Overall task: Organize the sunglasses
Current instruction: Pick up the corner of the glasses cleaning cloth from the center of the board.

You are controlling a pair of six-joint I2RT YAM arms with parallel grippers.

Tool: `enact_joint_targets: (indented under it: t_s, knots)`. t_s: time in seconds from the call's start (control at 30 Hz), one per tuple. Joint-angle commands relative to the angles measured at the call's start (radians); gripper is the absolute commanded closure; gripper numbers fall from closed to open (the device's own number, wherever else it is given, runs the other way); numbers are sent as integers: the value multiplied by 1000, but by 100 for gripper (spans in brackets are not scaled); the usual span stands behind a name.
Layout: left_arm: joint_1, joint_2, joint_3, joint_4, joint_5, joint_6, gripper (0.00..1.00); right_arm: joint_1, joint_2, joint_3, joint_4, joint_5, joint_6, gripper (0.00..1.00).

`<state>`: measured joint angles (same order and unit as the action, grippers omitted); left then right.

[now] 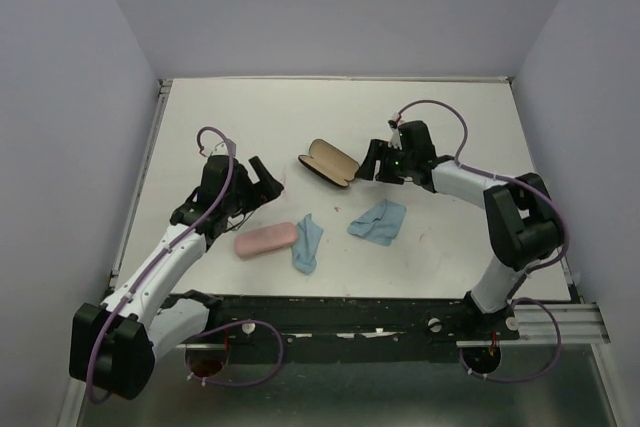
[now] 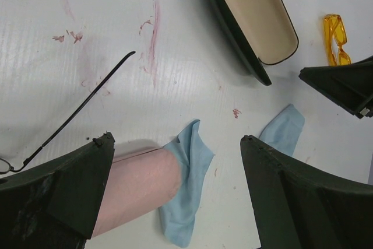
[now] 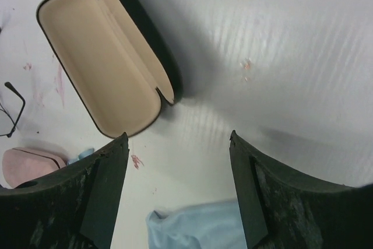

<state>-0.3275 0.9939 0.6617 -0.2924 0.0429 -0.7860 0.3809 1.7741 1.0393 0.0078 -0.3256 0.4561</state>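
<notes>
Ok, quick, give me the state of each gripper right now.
Left gripper: open, holding nothing.
Right gripper: open, holding nothing.

Sunglasses (image 2: 336, 39) of glossy translucent orange plastic; a black case (image 2: 256, 18) lined in matt cream; soft light-blue cloth (image 2: 186, 202); a white, faintly ribbed table (image 2: 116, 4).

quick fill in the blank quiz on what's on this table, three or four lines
The black case lies ___, showing its beige lining.
The ___ case is closed.
The light-blue cloths number ___.
The left gripper and right gripper both hold ___.
Missing: open; pink; two; nothing
</notes>
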Motion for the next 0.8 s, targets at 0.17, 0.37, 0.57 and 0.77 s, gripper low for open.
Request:
enact_joint_targets:
  t_s: [0.17,0.37,0.57,0.77]
  knots:
    - [-88,120,10,145,84,10,1,10,-321,-260,-162,243,182,23]
    - [-185,259,70,153,81,19,1,131,-476,-355,-411,407,262,26]
    - [-232,314,90,160,81,14,1,250,-498,-404,-445,496,380,42]
    - [-245,325,101,137,45,14,1,279,-432,-410,-399,523,418,48]
